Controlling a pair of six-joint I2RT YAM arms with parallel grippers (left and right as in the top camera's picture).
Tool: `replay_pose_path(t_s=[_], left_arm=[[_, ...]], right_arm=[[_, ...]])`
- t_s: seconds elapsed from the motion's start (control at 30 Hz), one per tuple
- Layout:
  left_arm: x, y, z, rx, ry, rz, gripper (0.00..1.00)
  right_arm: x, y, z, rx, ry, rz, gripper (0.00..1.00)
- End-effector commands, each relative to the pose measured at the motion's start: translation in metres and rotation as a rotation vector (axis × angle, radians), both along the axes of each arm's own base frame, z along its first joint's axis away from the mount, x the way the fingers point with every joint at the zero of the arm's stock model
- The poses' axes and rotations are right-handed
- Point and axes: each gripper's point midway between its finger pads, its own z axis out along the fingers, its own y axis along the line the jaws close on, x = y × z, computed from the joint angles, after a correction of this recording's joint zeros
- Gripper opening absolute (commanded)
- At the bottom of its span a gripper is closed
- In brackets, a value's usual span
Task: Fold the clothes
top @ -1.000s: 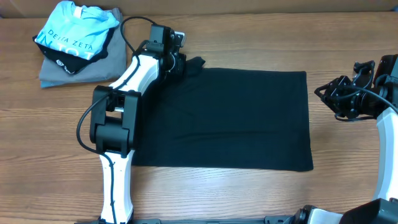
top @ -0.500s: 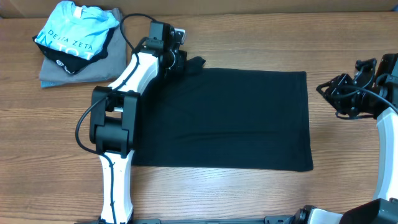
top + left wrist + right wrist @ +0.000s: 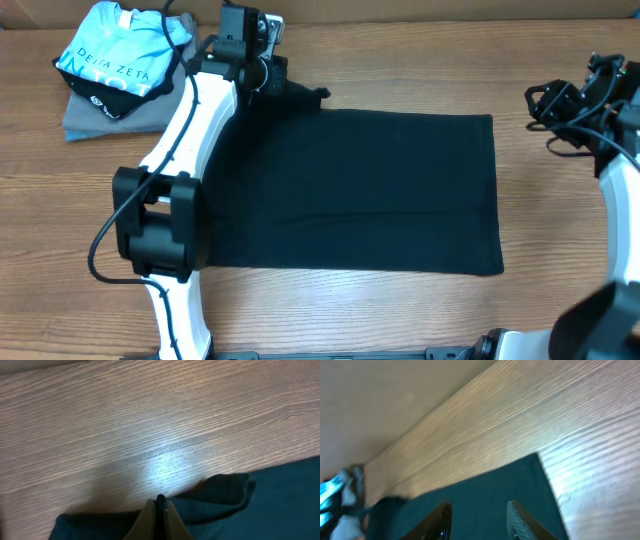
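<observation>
- Both arms have shifted since a second ago: the left arm [image 3: 185, 130] now stretches farther toward the far-left part of the table [image 3: 400, 320], and the right arm [image 3: 615, 200] has drawn back toward the far-right edge.
- Spread flat mid-table is the black T-shirt [image 3: 380, 190], already folded down to a wide rectangle. Its long axis runs left to right across my view.
- Well apart from it, in the far-left corner, sits a pile I leave alone: a light blue shirt [image 3: 120, 50] on top of a grey shirt [image 3: 90, 120].
- At the rectangle's far-left corner, the left gripper [image 3: 268, 78] has its fingers pressed together. In the wrist view they rise out of dark cloth right at its edge, so I judge they are pinching the shirt there, though the grip itself is hidden.
- From that gripper the whole shirt lies to the right and toward me, so a fold along the long axis would mean carrying this corner toward me.
- Off the shirt's far-right corner, touching nothing, hangs the right gripper [image 3: 548, 100], fingers spread. It is near that short edge but holds nothing; the left is the arm in contact.
- Just right of the left gripper, a small rumpled flap [image 3: 318, 97] sticks out past the far edge.
</observation>
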Motion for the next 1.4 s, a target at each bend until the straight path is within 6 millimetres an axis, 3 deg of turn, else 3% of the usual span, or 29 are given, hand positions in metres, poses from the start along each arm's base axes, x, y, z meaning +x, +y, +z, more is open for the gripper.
replay_pose_path(t_s=[0.0,0.1,0.2,0.4,0.73,0.8,0.93,1.1,1.17,1.37], left_arm=[[-0.001,0.01,0.031,0.028,-0.052,0.021,0.04],[-0.007,0.011,0.039,0.028,-0.046,0.021,0.04],[-0.012,0.012,0.042,0.023,-0.033,0.03,0.04],[-0.025,0.014,0.036,0.032,0.025,0.034,0.04],[-0.033,0.016,0.029,0.041,0.069,0.033,0.04],[-0.034,0.016,0.029,0.042,0.071,0.033,0.04],[-0.034,0.016,0.029,0.042,0.072,0.033,0.04],[-0.035,0.022,0.029,0.068,0.075,0.051,0.04],[-0.037,0.027,0.031,0.091,0.075,0.067,0.04],[-0.046,0.037,0.054,0.123,0.047,0.095,0.04]], right_arm=[[0.021,-0.012,-0.031,-0.015,0.038,-0.02,0.4],[0.033,-0.015,-0.061,-0.001,0.072,-0.017,0.41],[0.044,-0.019,-0.092,0.009,0.099,-0.017,0.49],[0.058,-0.015,-0.148,0.025,0.147,0.003,0.56],[0.076,0.005,-0.207,-0.072,0.192,0.016,0.62],[0.077,0.013,-0.211,-0.079,0.198,0.031,0.6],[0.076,0.024,-0.213,-0.099,0.209,0.064,0.35],[0.068,0.016,-0.214,-0.11,0.247,0.039,0.15],[0.067,0.011,-0.207,-0.104,0.243,0.031,0.09],[0.069,0.001,-0.161,-0.099,0.167,0.015,0.05]])
